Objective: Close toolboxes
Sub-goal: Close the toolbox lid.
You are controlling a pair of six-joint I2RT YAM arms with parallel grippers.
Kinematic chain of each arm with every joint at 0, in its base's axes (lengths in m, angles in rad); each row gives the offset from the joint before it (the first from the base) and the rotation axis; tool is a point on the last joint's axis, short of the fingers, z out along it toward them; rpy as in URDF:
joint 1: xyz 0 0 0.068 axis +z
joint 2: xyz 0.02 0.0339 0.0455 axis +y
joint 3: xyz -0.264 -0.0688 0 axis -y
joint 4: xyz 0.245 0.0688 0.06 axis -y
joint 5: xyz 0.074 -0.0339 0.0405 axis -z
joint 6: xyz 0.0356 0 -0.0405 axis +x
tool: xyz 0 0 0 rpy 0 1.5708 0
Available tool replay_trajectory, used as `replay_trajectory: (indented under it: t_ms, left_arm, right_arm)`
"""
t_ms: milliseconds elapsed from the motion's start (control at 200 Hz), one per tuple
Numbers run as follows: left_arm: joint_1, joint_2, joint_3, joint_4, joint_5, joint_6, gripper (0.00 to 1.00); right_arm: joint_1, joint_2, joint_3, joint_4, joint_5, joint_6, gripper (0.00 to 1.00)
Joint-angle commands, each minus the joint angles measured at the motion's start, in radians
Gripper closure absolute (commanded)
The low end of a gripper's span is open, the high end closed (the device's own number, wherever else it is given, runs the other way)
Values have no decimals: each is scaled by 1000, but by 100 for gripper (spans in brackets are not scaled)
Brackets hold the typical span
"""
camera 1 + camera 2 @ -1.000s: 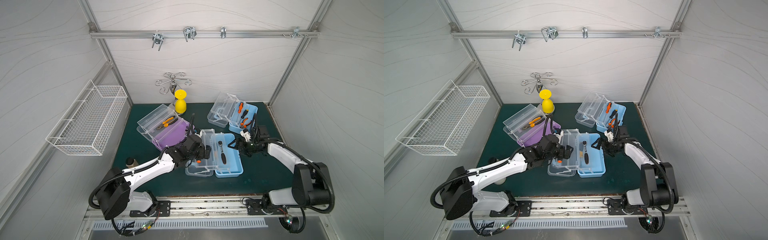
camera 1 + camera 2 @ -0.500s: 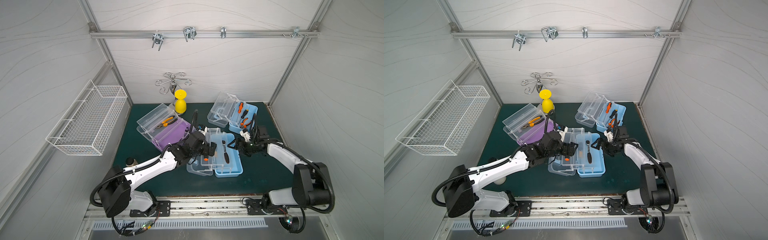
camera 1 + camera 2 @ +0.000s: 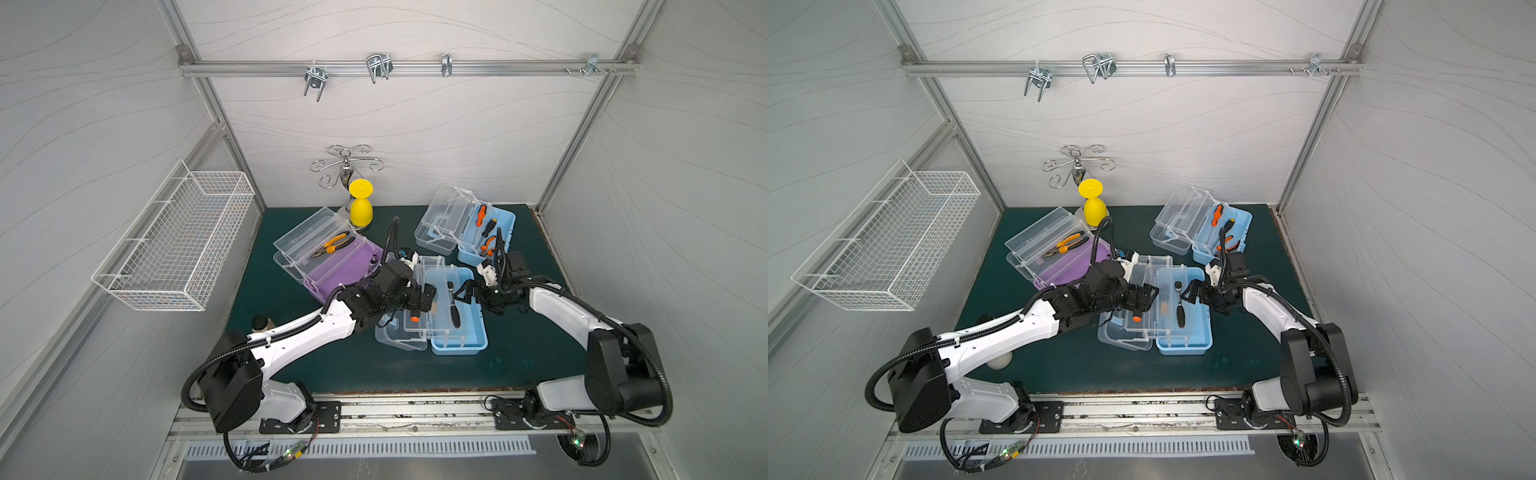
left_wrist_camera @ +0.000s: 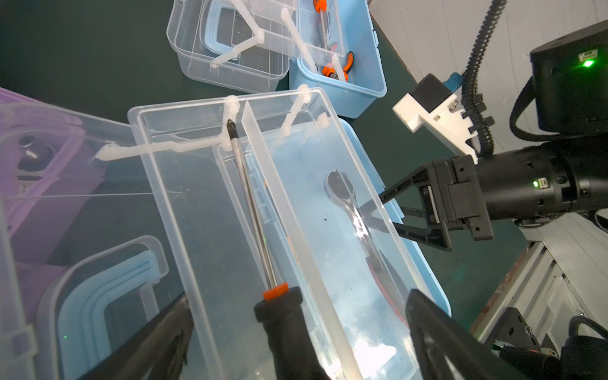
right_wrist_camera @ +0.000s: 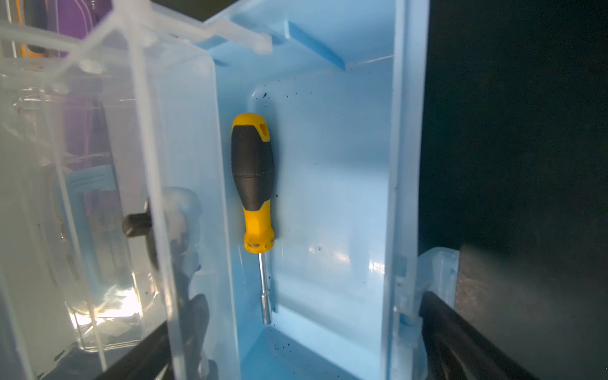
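Observation:
Three toolboxes lie open on the green mat: a purple one (image 3: 345, 270) at the back left, a light blue one (image 3: 486, 237) at the back right and a light blue one (image 3: 465, 336) in the middle. The middle box's clear tray (image 3: 432, 307) hangs partly over its base, carrying a screwdriver (image 4: 250, 204) and a ratchet (image 4: 342, 194). Its lid (image 3: 395, 336) lies to the left. My left gripper (image 3: 424, 299) (image 4: 297, 294) points down, open wide, a finger on each side of the tray. My right gripper (image 3: 465, 291) (image 5: 294, 309) is open astride the base's right wall.
A yellow-handled nut driver (image 5: 253, 184) lies in the middle base. A white wire basket (image 3: 174, 245) hangs on the left wall. A yellow cup-shaped object (image 3: 360, 208) and a chrome hook stand (image 3: 345, 166) are at the back. A small bottle (image 3: 262, 322) sits beside my left arm.
My left gripper has moved right, and the clear tray has shifted with it a little further over the blue base. The right arm has hardly moved.

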Motion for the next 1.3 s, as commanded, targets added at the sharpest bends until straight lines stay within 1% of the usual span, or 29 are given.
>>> replay_trajectory:
  t_ms: [0,180,465,555,635,720,775,815,915,960,1080,1190,1240,1296]
  left_arm:
    - [-27,-15,85,61,76,43,1]
    - [-28,-52,102,22,70,85,1]
    - [-27,-103,124,-11,78,132,1]
    - [-26,-136,123,-32,45,145,0]
    - [-26,-167,125,-73,-27,168,0]
    - [-12,-197,118,-123,-96,179,0]
    - [10,-215,104,-151,-114,163,0]
    - [35,-232,85,-160,-106,145,0]
    - [116,-275,3,-116,-16,81,0]
    - [138,-289,-28,-91,11,58,0]
    - [143,-294,-70,-60,9,45,0]
    - [147,-292,-88,-74,-40,34,0]
    - [165,-301,-104,-73,-36,17,0]
    - [201,-319,-131,-52,-5,-10,0]
  right_arm:
    - [12,4,13,-37,21,-15,6]
    - [11,9,10,-21,8,-3,10]
    - [12,12,13,-21,10,2,10]
    - [11,15,13,-23,13,0,13]
    - [12,16,15,-23,13,4,18]
    - [11,17,16,-23,7,5,19]
    - [11,14,17,-22,0,3,19]
    - [12,10,20,-24,-1,4,19]
    - [12,3,22,-26,-12,5,19]
    - [11,0,24,-22,-20,8,19]
    - [11,5,31,-16,-41,12,22]
    - [12,13,36,-19,-44,12,24]
    - [12,15,37,-19,-45,10,24]
    - [10,18,36,-18,-47,8,25]
